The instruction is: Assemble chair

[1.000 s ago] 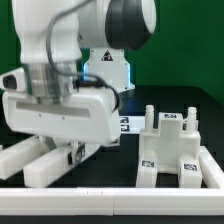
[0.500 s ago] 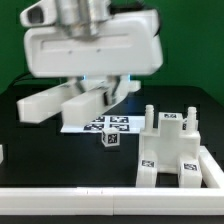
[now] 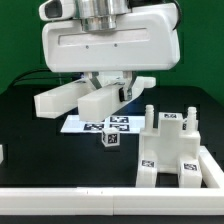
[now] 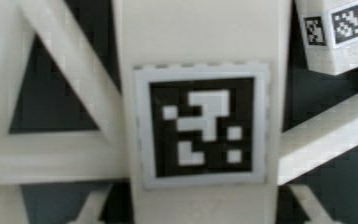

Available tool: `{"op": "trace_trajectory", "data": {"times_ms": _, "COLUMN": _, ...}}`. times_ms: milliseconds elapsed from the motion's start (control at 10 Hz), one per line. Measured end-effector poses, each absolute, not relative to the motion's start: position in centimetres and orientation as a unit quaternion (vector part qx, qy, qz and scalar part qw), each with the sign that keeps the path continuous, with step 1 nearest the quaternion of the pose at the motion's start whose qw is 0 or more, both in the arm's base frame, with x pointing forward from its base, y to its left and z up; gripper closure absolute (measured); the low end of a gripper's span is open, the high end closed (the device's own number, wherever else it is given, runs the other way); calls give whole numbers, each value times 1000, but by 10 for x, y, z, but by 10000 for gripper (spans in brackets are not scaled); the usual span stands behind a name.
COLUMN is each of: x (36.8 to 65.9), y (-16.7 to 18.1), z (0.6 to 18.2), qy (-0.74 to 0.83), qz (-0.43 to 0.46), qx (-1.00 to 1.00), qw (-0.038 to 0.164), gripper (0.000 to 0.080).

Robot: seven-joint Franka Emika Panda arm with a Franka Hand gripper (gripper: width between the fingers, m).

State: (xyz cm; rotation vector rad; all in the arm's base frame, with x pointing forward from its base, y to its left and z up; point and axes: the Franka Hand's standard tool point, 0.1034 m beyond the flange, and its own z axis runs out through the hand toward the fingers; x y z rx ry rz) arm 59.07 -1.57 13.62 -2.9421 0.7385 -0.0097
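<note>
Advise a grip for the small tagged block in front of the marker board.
Probably top-down, pinching the small tagged block across two opposite side faces: it stands free on the table, nothing touching it. The hand holds the two-legged chair part, so set that down first.

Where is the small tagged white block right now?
The small tagged block sits on the black table just in front of the marker board, on the exterior view's left of the chair piece with posts.

The lifted chair part (image 3: 85,97) and the standing chair part (image 3: 170,150) look like smooth matt white plastic. The white shell of the robot arm (image 3: 110,48) is glossier, and the surface (image 3: 35,138) is matt black.
</note>
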Motion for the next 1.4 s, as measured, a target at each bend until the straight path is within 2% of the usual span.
{"op": "trace_trajectory", "data": {"times_ms": 100, "x": 587, "y": 7, "z": 143, "qy": 216, "qz": -4, "qx": -976, "qw": 33, "gripper": 517}}
{"op": "trace_trajectory", "data": {"times_ms": 200, "x": 574, "y": 41, "z": 147, "qy": 191, "qz": 0, "qx": -981, "qw": 24, "gripper": 517}}
{"op": "trace_trajectory", "data": {"times_ms": 400, "x": 561, "y": 87, "z": 152, "qy": 139, "qz": 7, "qx": -990, "qw": 14, "gripper": 517}}
{"op": "trace_trajectory", "data": {"times_ms": 500, "x": 562, "y": 91, "z": 150, "qy": 146, "qz": -21, "qx": -989, "qw": 30, "gripper": 517}}
{"op": "trace_trajectory", "data": {"times_ms": 800, "x": 557, "y": 89, "z": 145, "qy": 147, "qz": -14, "qx": -989, "qw": 27, "gripper": 517}}
{"op": "trace_trajectory", "data": {"times_ms": 1100, "x": 553, "y": 113, "z": 133, "qy": 103, "qz": -15, "qx": -994, "qw": 20, "gripper": 517}}
{"op": "trace_trajectory", "data": {"times_ms": 1400, "x": 554, "y": 112, "z": 124, "qy": 102, "qz": -10, "qx": -995, "qw": 17, "gripper": 517}}
